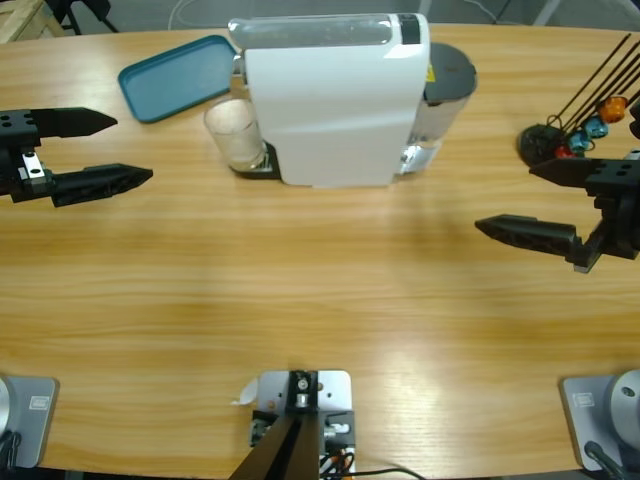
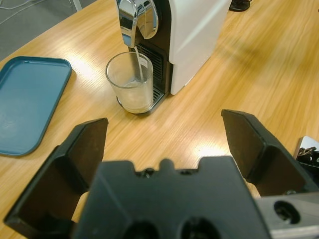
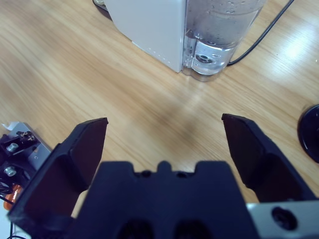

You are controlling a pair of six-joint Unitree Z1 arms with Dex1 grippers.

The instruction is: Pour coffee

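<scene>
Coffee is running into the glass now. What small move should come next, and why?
Probably none yet: hold both arms off. A thin stream still falls from the spout into the glass tumbler, and both the left end effector and right end effector are open and empty.

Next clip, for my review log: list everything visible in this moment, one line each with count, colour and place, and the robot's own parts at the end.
White boxy coffee machine: one, white with chrome spout, back middle of the table.
Clear glass tumbler: one, transparent, under the spout on the drip grille.
Coffee: thin pale stream and shallow layer, inside the tumbler.
Clear water tank: one, transparent, at the machine's rear.
Teal rectangular tray: one, blue-green, beside the tumbler.
Black capsule rack: one, holding orange, blue and red capsules, table's far end.
Long wooden table: one, light wood.
Left gripper: black, fingers open, apart from the tumbler.
Right gripper: black, fingers open, holding nothing.
</scene>
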